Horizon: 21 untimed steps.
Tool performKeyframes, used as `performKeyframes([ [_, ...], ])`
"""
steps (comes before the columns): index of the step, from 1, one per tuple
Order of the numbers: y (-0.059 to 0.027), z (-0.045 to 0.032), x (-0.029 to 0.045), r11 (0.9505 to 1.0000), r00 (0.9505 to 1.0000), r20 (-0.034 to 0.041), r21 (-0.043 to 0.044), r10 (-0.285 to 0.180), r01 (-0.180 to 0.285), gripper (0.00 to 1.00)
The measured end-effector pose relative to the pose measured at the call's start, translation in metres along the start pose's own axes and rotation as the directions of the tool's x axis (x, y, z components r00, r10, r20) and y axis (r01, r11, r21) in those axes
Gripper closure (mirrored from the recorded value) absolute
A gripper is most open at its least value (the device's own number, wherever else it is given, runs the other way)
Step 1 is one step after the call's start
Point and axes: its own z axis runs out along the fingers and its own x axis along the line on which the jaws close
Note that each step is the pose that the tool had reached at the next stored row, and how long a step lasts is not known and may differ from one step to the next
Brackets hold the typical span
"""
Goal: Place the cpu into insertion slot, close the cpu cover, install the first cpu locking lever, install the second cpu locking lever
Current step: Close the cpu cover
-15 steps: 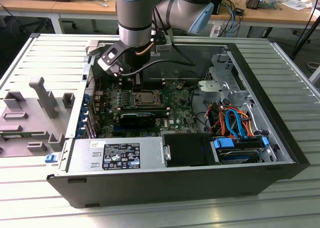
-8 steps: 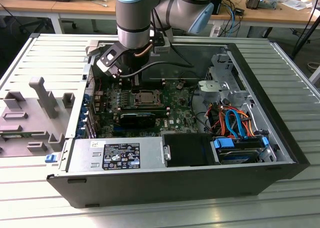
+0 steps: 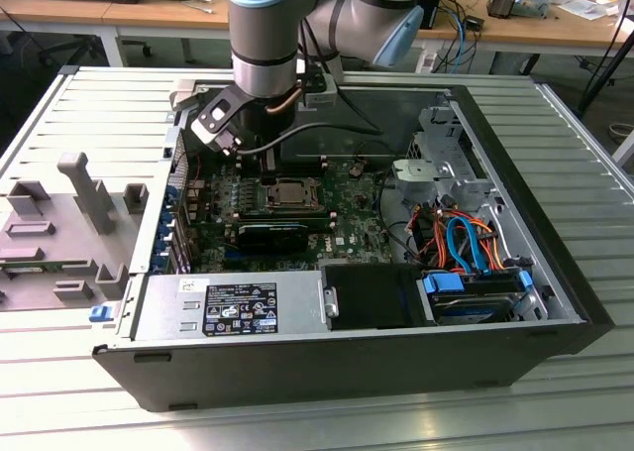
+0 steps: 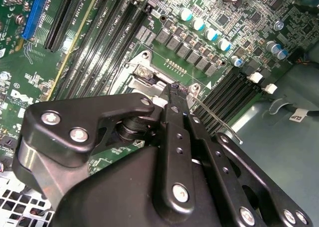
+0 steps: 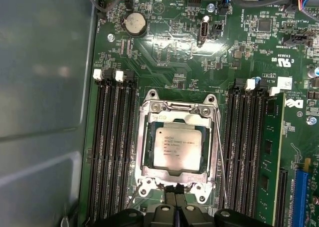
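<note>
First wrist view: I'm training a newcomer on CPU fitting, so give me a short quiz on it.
1. True or false: the cpu shows through the window of the cpu cover.
2. Measured from the round battery, the pincer is at the cover's: A near side; B far side.
3. Fill in: the motherboard is ___ in colour.
Key: 1 true; 2 B; 3 green.
</note>
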Motion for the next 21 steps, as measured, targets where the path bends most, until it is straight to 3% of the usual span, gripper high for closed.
performKeyframes([
  [3, -0.0054, 0.0008, -0.0005, 1.0, 1.0, 0.0002, 0.0003, -0.002, 0.002, 0.89],
  [4, -0.0063, 0.0049, -0.0014, 1.0, 1.0, 0.0002, 0.0002, -0.002, 0.002, 0.89],
  [5, -0.0052, 0.013, -0.0015, 1.0, 1.0, 0.0002, 0.0003, -0.004, 0.004, 0.89],
  [13, -0.0011, 0.0207, -0.0012, 1.0, 1.0, 0.0003, 0.0005, -0.01, 0.01, 0.89],
  [18, -0.0011, 0.0217, -0.0013, 0.9999, 0.9999, 0.0005, 0.0007, -0.01, 0.01, 0.89],
  [21, -0.0011, 0.0161, -0.001, 0.9999, 0.9999, 0.0004, 0.0006, -0.01, 0.01, 0.89],
])
